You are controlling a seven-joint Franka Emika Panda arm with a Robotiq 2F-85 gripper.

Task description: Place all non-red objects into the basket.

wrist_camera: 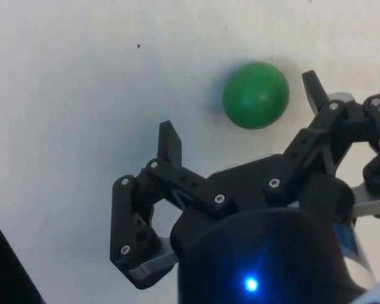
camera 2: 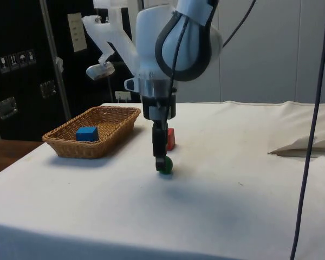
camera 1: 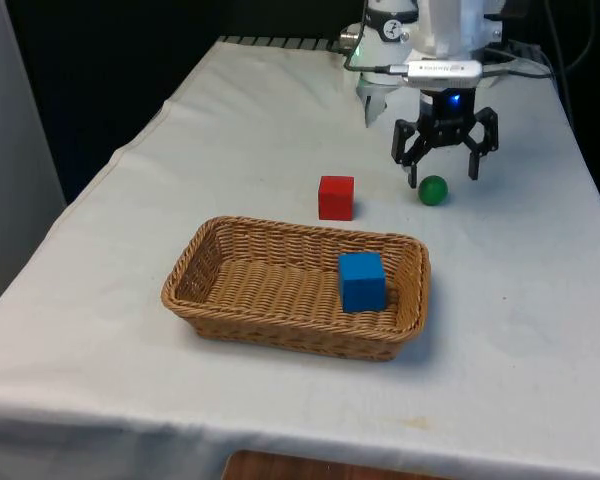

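Right now, your biggest landmark is the white-clothed table, and on it the woven wicker basket, which already holds the blue cube in the corner nearest the arm. Just beyond the basket's far rim, at about twelve o'clock from its centre in the front view, sits the red cube, which must stay out. The black two-finger gripper hangs low with its fingers spread wide and nothing between them. The small green ball rests on the cloth at about three o'clock from the red cube, and in the wrist view it lies off-centre, close to one fingertip and well away from the other. That offset looks like your main risk: if you descend as you stand, the near finger may land on the ball or nudge it, and a ball will likely roll off across the cloth. Closing unevenly could also squirt it sideways toward the red cube. Centre over it first.
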